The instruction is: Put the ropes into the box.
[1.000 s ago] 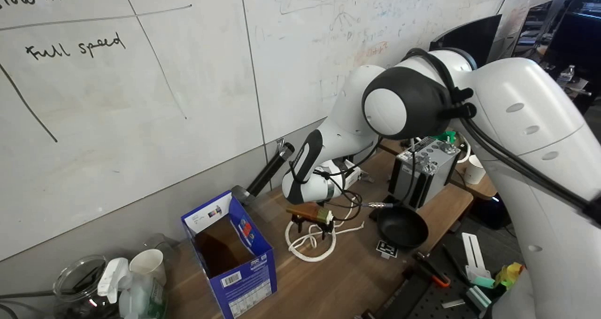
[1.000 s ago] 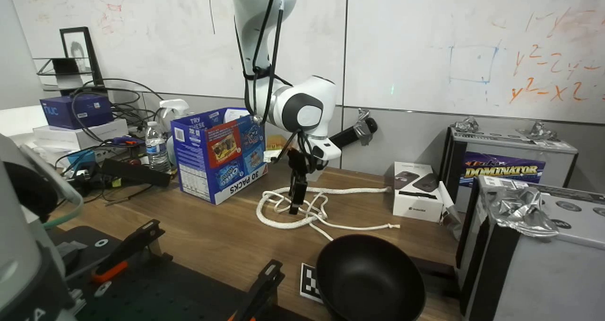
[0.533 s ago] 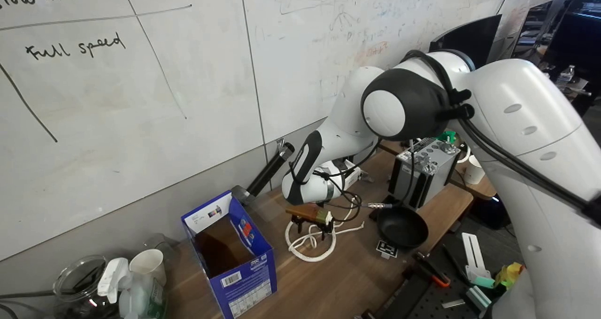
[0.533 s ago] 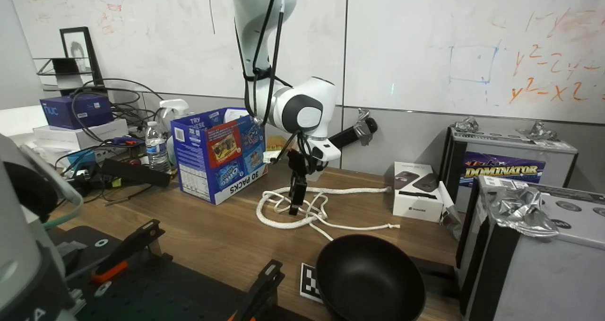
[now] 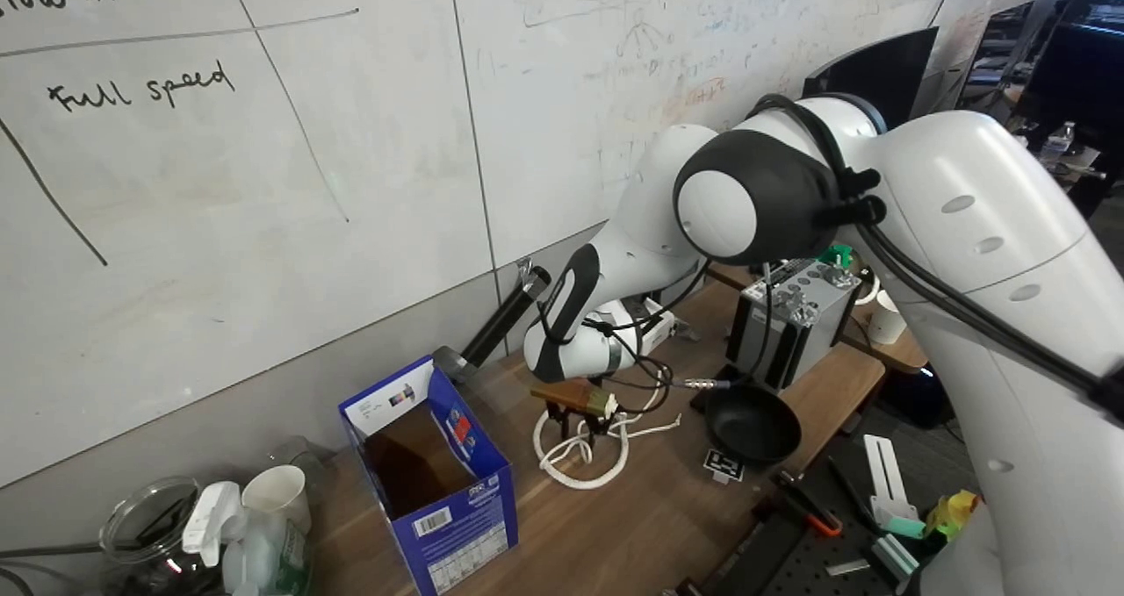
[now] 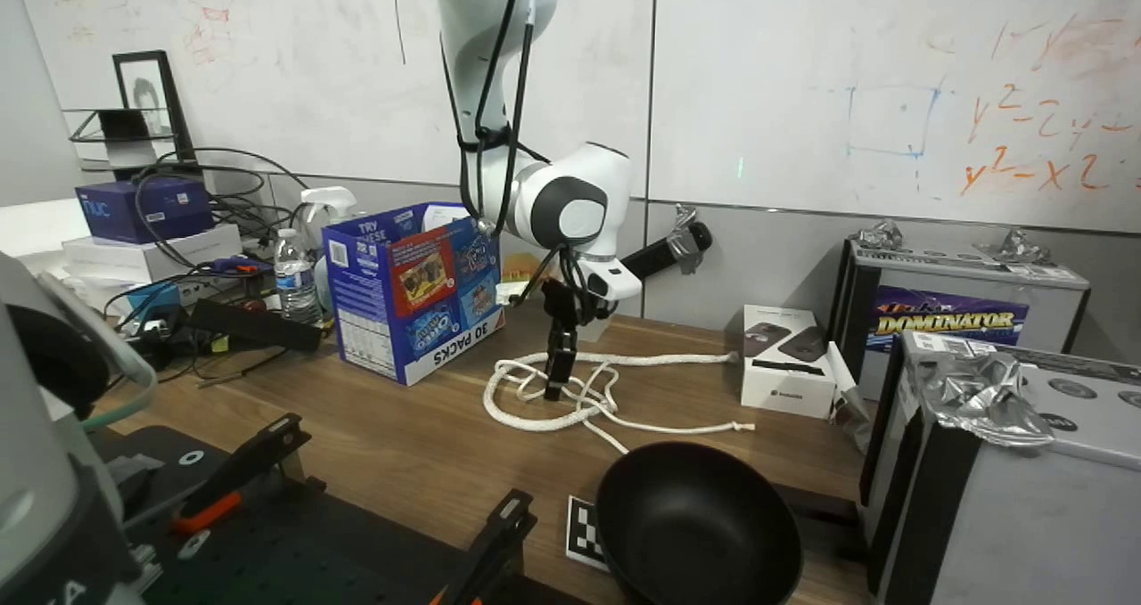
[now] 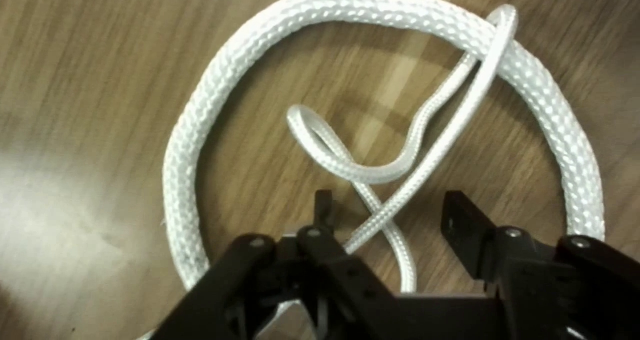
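Only the gripper (image 7: 390, 210) sits a hair over from a moment ago, with the ropes (image 7: 375, 174) lying tangled on the table (image 5: 615, 534) beneath its parted jaws, nothing clamped, and none showing in the nearby box (image 5: 461, 515), so imo the whole grab-and-drop's left.

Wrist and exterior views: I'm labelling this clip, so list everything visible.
thick rope: 1, white, looped on the table
thin rope: 1, white, crossing the thick rope
box: 1, blue, near the ropes
table: 1, brown, under the ropes
pan: 1, black, on the table
marker card: 1, black-and-white, beside the pan
carton: 1, white, near the thick rope
cases: 2, grey, near the carton
spray bottle: 1, white-topped, near the box
whiteboard wall: 1, white, behind the table
clutter: uncounted, mixed colours, around the table
arm: 1, white-and-black, over the table
hand: 1, mostly black, open, over the ropes
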You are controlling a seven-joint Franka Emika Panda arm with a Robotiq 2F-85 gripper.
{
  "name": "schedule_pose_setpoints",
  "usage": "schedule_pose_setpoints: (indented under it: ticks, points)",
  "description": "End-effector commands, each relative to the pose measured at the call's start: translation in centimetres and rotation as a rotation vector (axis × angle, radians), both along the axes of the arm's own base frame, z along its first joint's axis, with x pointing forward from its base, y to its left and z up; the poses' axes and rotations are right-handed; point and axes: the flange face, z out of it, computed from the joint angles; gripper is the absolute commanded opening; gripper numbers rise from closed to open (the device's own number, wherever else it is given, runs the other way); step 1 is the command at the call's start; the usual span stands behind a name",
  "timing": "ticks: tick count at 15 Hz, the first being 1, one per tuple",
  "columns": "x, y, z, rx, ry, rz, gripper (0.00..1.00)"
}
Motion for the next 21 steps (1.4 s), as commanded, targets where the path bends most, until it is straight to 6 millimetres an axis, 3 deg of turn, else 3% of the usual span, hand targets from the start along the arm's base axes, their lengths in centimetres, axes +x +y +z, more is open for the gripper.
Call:
schedule_pose_setpoints:
  ticks: [1,4,6,9,11,15,21]
  points:
    - [0.7,0.3,-0.1,-0.02,-0.011,-0.009,0.27]
    - [0.8,0.3,0.0,-0.027,-0.01,-0.004,0.08]
    - [0.8,0.1,0.3,-0.03,-0.01,0.002,0.03]
    - [0.6,-0.7,1.6,-0.045,-0.015,0.033,0.07]
    - [0.7,-1.6,3.6,-0.072,-0.034,0.064,0.08]
    - [1.5,-4.0,10.4,-0.148,-0.123,0.126,0.07]
    - [2.5,-4.9,23.8,-0.244,-0.298,0.259,0.07]
